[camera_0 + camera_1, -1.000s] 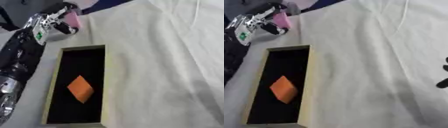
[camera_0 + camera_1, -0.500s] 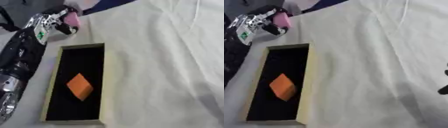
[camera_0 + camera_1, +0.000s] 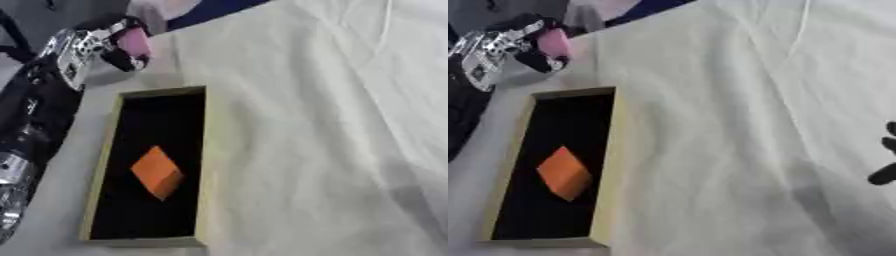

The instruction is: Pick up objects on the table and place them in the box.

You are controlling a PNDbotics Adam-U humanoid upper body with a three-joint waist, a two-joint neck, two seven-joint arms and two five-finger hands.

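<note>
A shallow box [image 3: 204, 150] with a pale wooden rim and a black inside lies on the white cloth, left of centre. An orange block [image 3: 157, 172] rests inside it. My left hand [image 3: 98, 44] is above the box's far end at the upper left, its fingers curled round a pink object [image 3: 134, 41]. Only dark fingertips of my right hand [image 3: 885, 160] show at the right edge of the right eye view.
A white cloth [image 3: 332, 125] with creases covers the table to the right of the box. My left arm [image 3: 26, 130] runs down the left edge beside the box. A blue and pale shape [image 3: 197, 7] lies at the far edge.
My left hand with the pink object has stayed near the box's far end. The right hand's fingertips have slipped further toward the right edge. The camera has shifted slightly.
</note>
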